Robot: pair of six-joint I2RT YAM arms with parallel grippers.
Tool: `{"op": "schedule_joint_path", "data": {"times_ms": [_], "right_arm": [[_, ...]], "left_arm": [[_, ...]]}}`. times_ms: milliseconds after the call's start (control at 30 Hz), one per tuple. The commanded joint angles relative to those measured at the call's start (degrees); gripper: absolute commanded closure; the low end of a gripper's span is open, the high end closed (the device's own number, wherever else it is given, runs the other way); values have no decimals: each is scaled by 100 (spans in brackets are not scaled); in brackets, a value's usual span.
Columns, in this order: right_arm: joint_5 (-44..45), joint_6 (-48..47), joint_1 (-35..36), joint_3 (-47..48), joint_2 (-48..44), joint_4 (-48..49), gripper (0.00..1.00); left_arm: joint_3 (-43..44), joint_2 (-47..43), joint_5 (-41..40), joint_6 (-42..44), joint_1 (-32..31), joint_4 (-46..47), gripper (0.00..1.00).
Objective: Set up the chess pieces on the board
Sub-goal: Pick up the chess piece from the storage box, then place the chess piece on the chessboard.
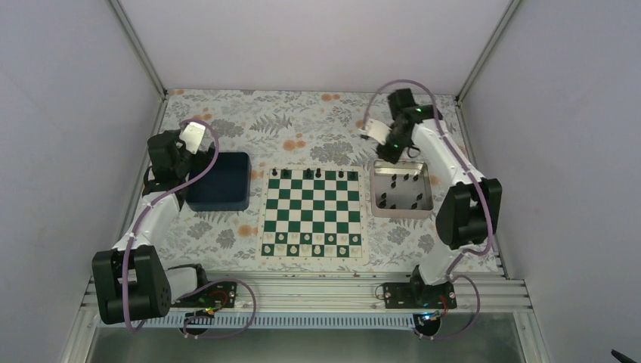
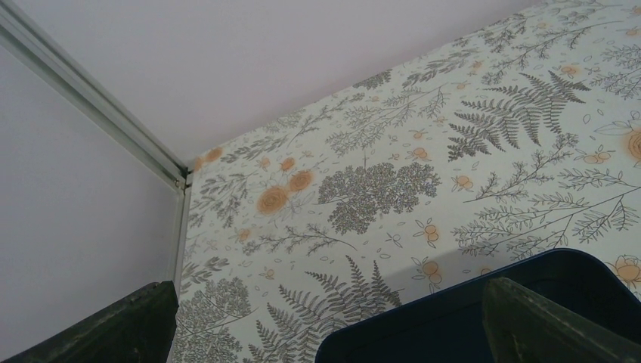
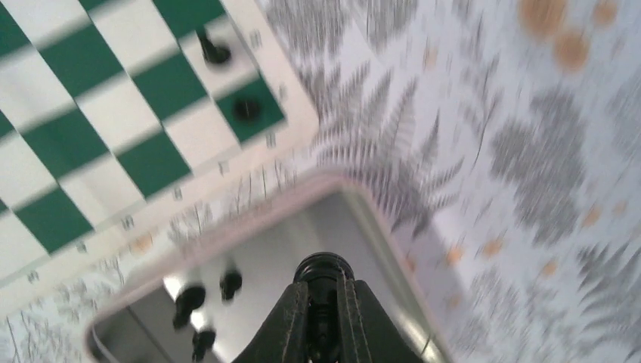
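We clench our right pincer (image 3: 323,293) on a black piece (image 3: 323,266) right of the board (image 1: 311,212) for placing; left pincer (image 2: 325,324) hangs released.

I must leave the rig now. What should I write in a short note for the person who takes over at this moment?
Left gripper: open, empty, at the far edge of the blue bin.
Right gripper: shut on a black piece, over a corner of the metal tray.
Done: six black pieces stand on the far row of the board.
Left: place the held piece, then the other black pieces in the tray; the far rows are not yet full.
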Motion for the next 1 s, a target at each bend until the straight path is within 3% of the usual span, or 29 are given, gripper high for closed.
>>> {"op": "schedule_joint_path", "data": {"times_ms": [0, 300, 533, 967], "right_arm": [[21, 237, 708, 1047, 672, -503, 93], [-18, 272, 1715, 2430, 2177, -736, 93], [-15, 276, 2124, 2472, 2803, -631, 93], [36, 270, 2151, 2201, 3170, -323, 92]], "left_arm": [[82, -68, 122, -32, 32, 43, 0], [55, -130, 113, -23, 32, 51, 0], [36, -147, 138, -23, 32, 60, 0], [11, -170, 133, -14, 31, 86, 0]]}}
